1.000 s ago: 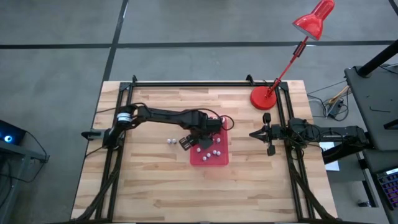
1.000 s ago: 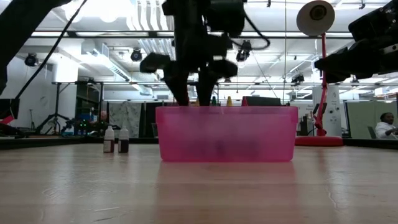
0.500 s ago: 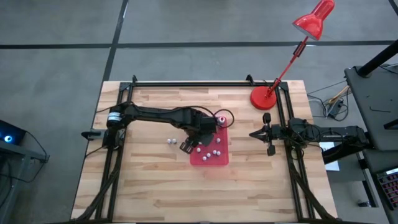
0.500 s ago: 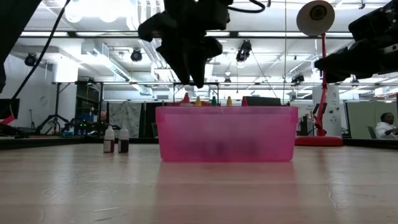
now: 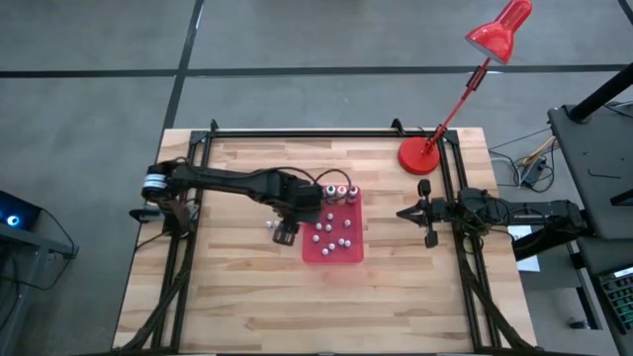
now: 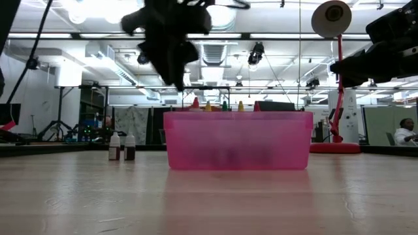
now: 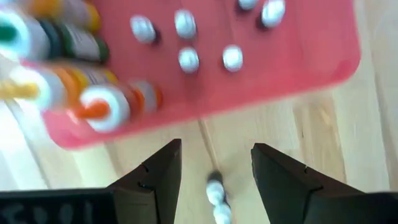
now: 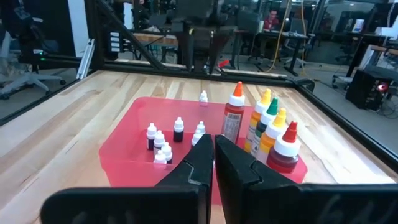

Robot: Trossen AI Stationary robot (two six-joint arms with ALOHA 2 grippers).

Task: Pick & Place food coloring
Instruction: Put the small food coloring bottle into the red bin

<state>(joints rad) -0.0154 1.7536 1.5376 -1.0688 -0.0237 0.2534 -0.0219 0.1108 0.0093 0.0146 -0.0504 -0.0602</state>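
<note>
My left gripper (image 5: 283,235) hangs parted, empty, beside the red tray (image 5: 354,252); tray holds small food coloring bottles (image 5: 331,225).

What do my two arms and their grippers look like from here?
Both arms are dark, jointed and slim. The left arm has a pale band near its base. The left gripper has two broad, wedge-shaped black fingers; the right gripper has matching black fingers. The right arm carries dark cabling.

Overhead, table-level, two wrist views — all sharing the red tray (image 5: 348,247).
</note>
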